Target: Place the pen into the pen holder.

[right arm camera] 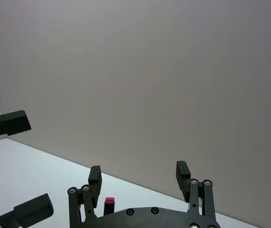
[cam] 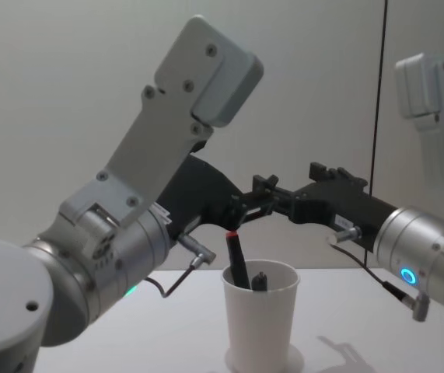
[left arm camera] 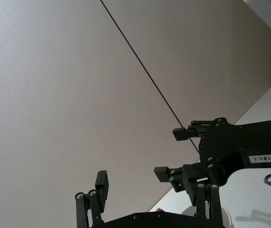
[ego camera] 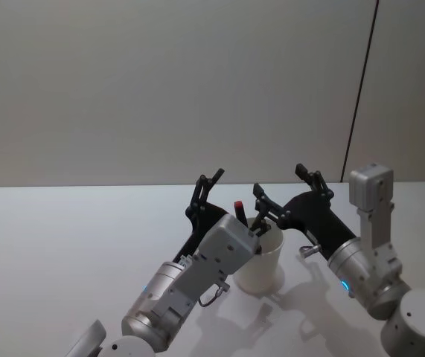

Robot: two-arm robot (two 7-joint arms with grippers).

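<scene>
Left gripper (ego camera: 231,195) and right gripper (ego camera: 285,190) – fingers spread, empty – flank the pen (cam: 237,259) in the pen holder (cam: 259,325).

left gripper (ego camera: 227,197) — fingers spread, raised; right gripper (ego camera: 280,184) — fingers spread, raised

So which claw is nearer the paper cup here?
Roughly level; the left, if either. The left claw, open, sits just above the cup's left rim by the pen; the right claw, open, sits above its right rim.
</scene>
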